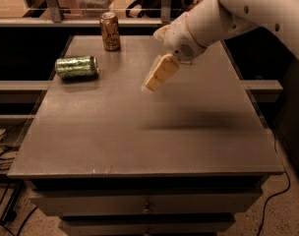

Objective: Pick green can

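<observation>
The green can [76, 67] lies on its side near the left edge of the grey table [139, 132], silver ends facing left and right. My gripper [153, 60] hangs above the middle of the table's far half, well to the right of the can and apart from it. It is open and empty; one cream finger [159, 75] points down and left, and the other shows as a stub above it.
A brown-gold can [110, 31] stands upright at the back of the table, behind and to the right of the green can. The white arm [228, 18] reaches in from the upper right. A railing and shelf run behind the table. Cables lie on the floor at the left.
</observation>
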You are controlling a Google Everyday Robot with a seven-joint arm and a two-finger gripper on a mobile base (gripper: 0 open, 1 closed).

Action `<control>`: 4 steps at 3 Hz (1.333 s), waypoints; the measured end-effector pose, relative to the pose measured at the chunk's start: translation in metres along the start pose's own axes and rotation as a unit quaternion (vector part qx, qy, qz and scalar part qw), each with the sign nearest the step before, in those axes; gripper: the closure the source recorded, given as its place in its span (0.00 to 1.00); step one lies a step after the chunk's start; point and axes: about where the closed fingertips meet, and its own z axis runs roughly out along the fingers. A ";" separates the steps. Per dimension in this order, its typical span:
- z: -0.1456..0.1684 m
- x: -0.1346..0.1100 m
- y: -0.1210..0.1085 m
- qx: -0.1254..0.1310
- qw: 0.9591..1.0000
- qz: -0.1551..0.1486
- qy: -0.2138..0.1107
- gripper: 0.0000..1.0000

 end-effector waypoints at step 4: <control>0.078 -0.012 -0.033 -0.045 0.997 0.038 -0.060 0.00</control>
